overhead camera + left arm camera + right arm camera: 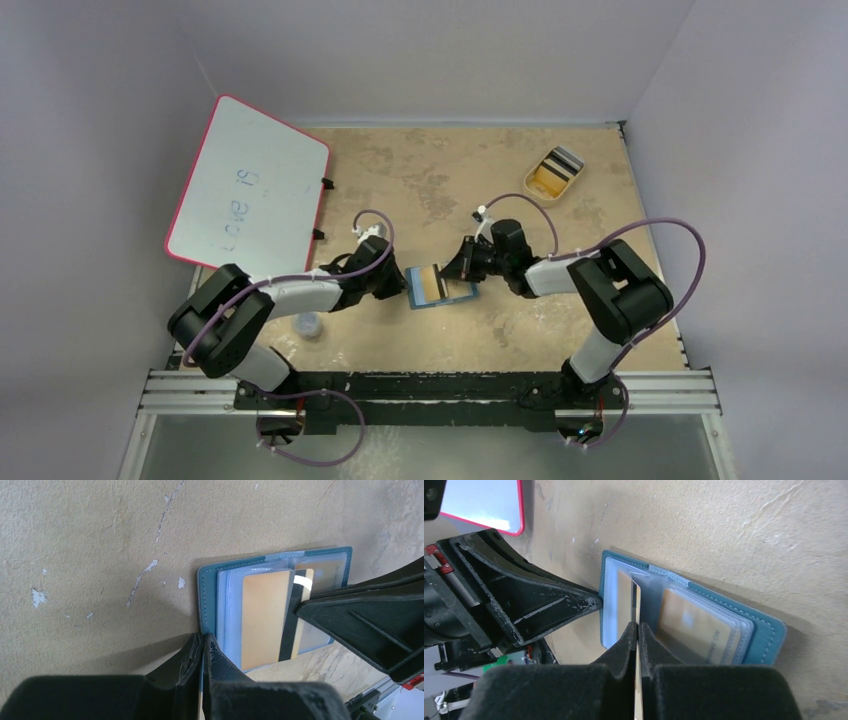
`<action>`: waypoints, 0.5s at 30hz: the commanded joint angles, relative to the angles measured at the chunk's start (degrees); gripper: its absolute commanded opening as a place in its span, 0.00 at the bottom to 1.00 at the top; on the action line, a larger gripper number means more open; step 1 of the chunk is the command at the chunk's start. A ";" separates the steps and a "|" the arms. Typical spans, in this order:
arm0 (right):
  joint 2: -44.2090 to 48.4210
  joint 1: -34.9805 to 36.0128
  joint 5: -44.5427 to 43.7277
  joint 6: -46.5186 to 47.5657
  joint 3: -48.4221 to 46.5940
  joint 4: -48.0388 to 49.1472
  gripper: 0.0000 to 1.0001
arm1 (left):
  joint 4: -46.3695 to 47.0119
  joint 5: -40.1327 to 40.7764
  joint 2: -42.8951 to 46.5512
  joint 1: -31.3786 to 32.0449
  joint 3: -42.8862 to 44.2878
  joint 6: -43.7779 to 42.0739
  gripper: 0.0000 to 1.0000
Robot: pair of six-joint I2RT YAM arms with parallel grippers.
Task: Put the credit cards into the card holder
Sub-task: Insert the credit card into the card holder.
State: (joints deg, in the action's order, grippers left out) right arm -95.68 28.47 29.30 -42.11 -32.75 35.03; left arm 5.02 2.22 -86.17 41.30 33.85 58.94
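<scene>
The teal-blue card holder [441,286] lies open at the middle of the table, its clear pockets facing up [230,610]. My left gripper [204,641] is shut on the holder's left cover edge. My right gripper [637,628] is shut on an orange credit card with a dark stripe [265,622]. That card, seen edge-on in the right wrist view [636,602], lies partly over the holder's left pockets. Another orange card [696,627] sits inside a clear pocket on the right half of the card holder [766,637]. In the top view the two grippers [398,284] [466,268] flank the holder.
A beige oval tray [575,172] at the back right holds more cards [552,176]. A pink-rimmed whiteboard [250,190] leans at the back left. A small clear round object [308,325] lies near the left arm. The left gripper's fingers [544,602] fill the left of the right wrist view.
</scene>
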 commanded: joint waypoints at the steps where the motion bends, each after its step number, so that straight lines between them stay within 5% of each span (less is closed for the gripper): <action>1: -2.30 3.04 -2.23 -3.28 -0.34 4.17 0.00 | 2.91 0.16 2.45 -0.32 -0.66 1.34 0.00; 7: 0.72 4.14 -6.30 1.18 -3.60 -8.35 0.27 | 1.01 0.42 3.91 -0.28 -0.45 0.68 0.00; 15: 6.64 4.21 -9.67 3.51 -5.66 -14.79 0.34 | 0.29 -0.27 5.41 -0.30 -0.81 -0.05 0.00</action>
State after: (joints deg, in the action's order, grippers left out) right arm -91.20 32.47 21.47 -40.10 -36.69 22.92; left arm 4.47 2.15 -82.67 41.25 33.08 59.20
